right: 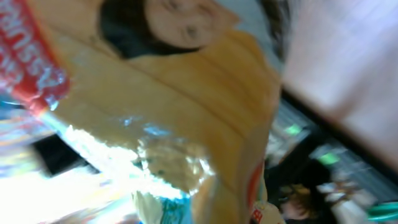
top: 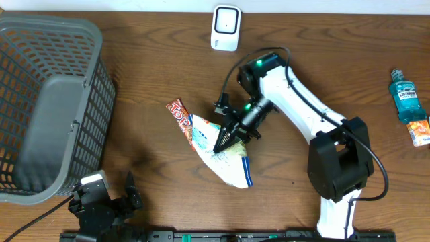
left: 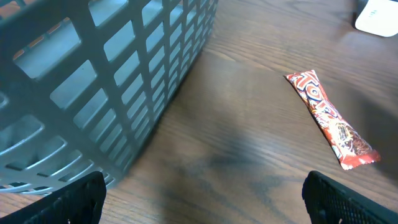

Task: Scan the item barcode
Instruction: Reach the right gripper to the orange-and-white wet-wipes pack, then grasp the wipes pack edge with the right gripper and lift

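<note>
Snack bag [top: 232, 165] hangs above mid-tabletop [top: 161, 67], its upper end over a red wrapper [top: 180, 113]. On its far edge the right gripper [top: 221, 142] is pressed together, pinching the film. Down by the grey basket [top: 47, 101], the left gripper [left: 205, 200] stands spread wide, holding nothing. 1 white scanner [top: 226, 28] sits at the far edge.

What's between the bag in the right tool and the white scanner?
Nothing visible. Bare table runs from the snack bag to the scanner; the red stick packet lies below the bag, off that line. The right tool is shut on the bag.
</note>
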Robot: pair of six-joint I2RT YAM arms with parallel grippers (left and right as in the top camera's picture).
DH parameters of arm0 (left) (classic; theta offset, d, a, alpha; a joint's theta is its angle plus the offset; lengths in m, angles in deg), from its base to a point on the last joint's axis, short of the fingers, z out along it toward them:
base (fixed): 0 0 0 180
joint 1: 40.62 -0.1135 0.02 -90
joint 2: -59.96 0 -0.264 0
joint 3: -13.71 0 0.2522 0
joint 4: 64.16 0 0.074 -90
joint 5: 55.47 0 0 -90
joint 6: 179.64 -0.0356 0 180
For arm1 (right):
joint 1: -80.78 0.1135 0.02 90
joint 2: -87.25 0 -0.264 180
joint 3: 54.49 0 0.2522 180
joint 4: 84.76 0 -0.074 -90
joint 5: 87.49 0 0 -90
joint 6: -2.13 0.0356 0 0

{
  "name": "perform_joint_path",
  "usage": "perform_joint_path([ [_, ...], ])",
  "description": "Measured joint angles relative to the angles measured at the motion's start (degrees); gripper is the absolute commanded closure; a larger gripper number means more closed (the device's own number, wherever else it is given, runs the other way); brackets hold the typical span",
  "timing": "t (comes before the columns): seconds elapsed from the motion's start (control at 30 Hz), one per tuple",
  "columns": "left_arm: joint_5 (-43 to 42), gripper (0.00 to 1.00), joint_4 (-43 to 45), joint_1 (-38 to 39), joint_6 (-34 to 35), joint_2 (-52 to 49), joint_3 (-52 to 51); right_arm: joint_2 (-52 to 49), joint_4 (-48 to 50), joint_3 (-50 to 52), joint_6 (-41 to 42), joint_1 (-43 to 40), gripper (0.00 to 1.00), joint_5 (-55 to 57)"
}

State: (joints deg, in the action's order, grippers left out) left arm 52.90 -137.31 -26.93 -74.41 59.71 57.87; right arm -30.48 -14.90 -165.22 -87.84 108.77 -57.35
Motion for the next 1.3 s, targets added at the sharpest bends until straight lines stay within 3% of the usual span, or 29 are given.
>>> perform_joint_path([
  [0.27, 0.0, 0.02, 0.02, 0.0, 0.0, 0.0, 0.0, 0.0, -0.92, 0.0, 9.79, -1.86, 0.99, -5.4],
  [0.73, 0.0, 0.02, 0.02, 0.0, 0.0, 0.0, 0.0, 0.0, -0.94, 0.0, 12.59, -4.96, 0.99, -10.1],
  [0.83, 0.0, 0.02, 0.02, 0.0, 0.0, 0.0, 0.0, 0.0, -0.92, 0.0, 12.72, -5.27, 0.88, -10.45],
  [0.93, 0.0, 0.02, 0.02, 0.0, 0.0, 0.0, 0.0, 0.0, -0.96, 0.0, 12.94, -5.44, 0.99, -10.64],
  [1.3, 0.0, 0.02, 0.02, 0.0, 0.0, 0.0, 0.0, 0.0, -0.94, 0.0, 17.25, -5.64, 0.99, -10.91],
])
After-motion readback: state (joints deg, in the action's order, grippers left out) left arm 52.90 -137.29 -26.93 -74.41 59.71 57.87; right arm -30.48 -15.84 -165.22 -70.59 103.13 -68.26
